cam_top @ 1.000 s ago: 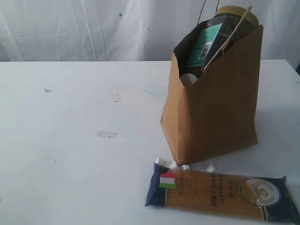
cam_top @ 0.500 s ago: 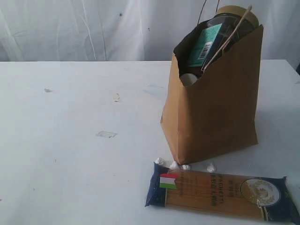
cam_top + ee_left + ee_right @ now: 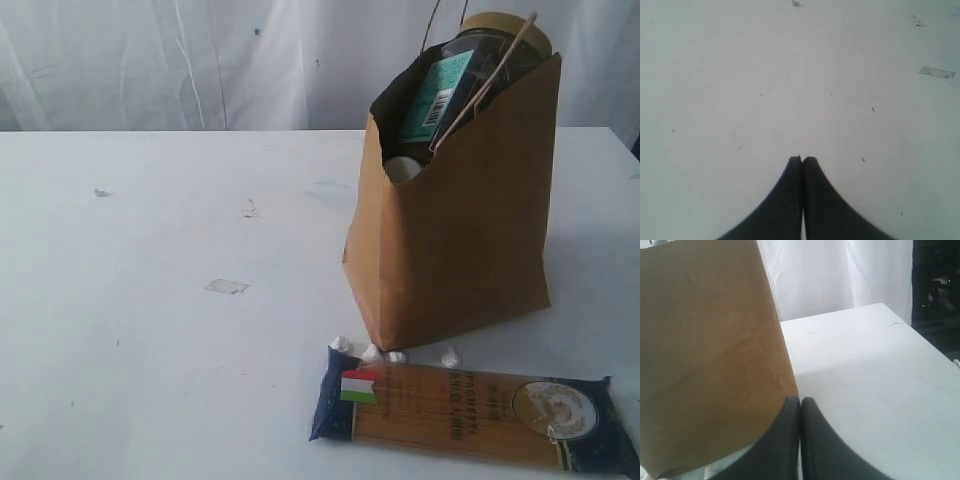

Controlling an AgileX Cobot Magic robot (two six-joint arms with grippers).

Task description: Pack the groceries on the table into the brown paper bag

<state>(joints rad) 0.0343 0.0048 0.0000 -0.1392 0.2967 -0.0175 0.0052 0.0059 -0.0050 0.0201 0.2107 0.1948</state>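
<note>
Our left gripper [image 3: 802, 160] and right gripper [image 3: 800, 400] were shut, empty. The bag [image 3: 460, 230] stood right of centre, jar [image 3: 445, 90] poking out. The spaghetti [image 3: 470, 410] lay lower right on the table [image 3: 150, 250]; we judged its length made it awkward.

The left pincer [image 3: 802, 159], matte black and smooth, has two fingers [image 3: 782, 205] with narrow, squarish tips; each broadens in a concave curve away from its tip, so the pair forms a flared wedge. A hairline seam runs between them, widening to a thin pale slit well behind the tips. The right pincer [image 3: 800, 399] is the same plain black plastic-looking make, its fingers [image 3: 827, 445] ending in rounder tips, with a soft grey sheen along their outer curves
</note>
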